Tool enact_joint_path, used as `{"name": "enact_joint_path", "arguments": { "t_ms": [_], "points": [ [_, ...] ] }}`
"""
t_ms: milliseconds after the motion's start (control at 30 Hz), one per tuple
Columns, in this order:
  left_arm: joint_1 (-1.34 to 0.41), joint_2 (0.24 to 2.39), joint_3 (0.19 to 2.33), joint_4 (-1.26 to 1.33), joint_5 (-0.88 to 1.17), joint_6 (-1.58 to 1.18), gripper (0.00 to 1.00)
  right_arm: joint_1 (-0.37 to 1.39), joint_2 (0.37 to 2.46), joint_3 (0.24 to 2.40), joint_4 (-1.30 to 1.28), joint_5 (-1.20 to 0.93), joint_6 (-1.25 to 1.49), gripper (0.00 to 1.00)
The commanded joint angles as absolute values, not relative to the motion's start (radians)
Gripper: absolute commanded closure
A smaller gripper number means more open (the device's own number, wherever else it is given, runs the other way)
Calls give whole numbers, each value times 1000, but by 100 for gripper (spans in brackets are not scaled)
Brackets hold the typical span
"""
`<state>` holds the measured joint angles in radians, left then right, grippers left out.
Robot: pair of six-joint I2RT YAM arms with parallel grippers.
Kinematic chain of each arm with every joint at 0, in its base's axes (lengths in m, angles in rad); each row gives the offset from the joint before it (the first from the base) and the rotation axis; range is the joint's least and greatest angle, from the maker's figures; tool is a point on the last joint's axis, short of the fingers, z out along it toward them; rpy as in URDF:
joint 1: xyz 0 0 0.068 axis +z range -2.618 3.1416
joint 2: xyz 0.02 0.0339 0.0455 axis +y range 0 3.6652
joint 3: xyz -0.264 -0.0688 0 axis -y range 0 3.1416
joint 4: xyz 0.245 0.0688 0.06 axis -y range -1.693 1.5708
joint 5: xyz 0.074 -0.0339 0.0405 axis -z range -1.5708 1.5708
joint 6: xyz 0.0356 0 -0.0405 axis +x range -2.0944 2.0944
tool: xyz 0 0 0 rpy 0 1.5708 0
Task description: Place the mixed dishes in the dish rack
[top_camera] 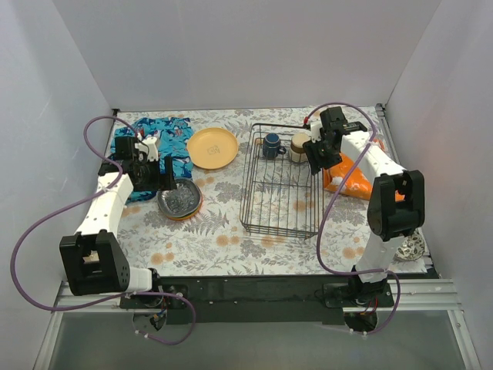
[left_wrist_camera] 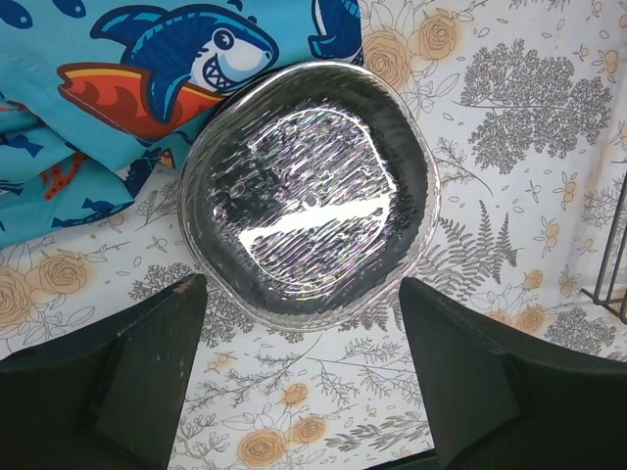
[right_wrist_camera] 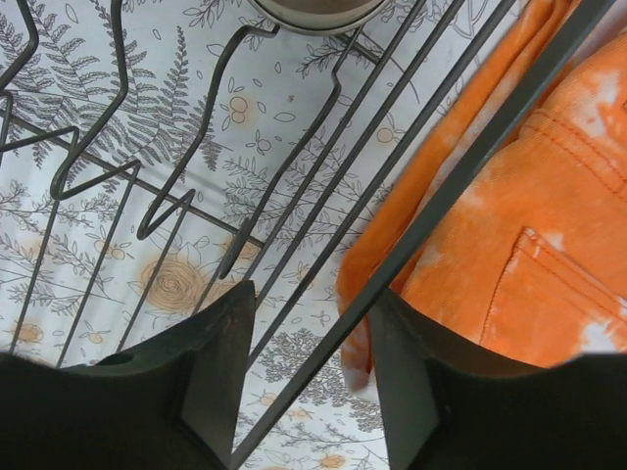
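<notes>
Grey and glossy, the dark grey plate [left_wrist_camera: 309,191] lies centre-left on the surface [left_wrist_camera: 509,147], under our left claw [left_wrist_camera: 302,289], jaws apart. We judge a near-rim pinch best, away from the shark cloth [left_wrist_camera: 98,108] touching its upper left. Our right claw [right_wrist_camera: 312,294], apart too, straddles a wire of the dish rack [right_wrist_camera: 441,196] beside orange fabric [right_wrist_camera: 529,225].
</notes>
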<state>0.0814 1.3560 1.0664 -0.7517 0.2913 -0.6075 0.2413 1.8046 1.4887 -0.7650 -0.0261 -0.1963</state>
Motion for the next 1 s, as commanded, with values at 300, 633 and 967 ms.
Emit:
{"name": "enact_joint_path", "arguments": {
  "t_ms": [300,633,967],
  "points": [
    [251,1207,1074,-960,166,-292,19,235,1848,1592,-772,-81,-242,73],
    [434,1272,1163,-1132,152,-126,22,235,1827,1680,-836,-167,-245,46],
    [437,1184,908,-1140,-75,-169,35,235,1674,1663,-919,-123,-270,34]
  ]
}}
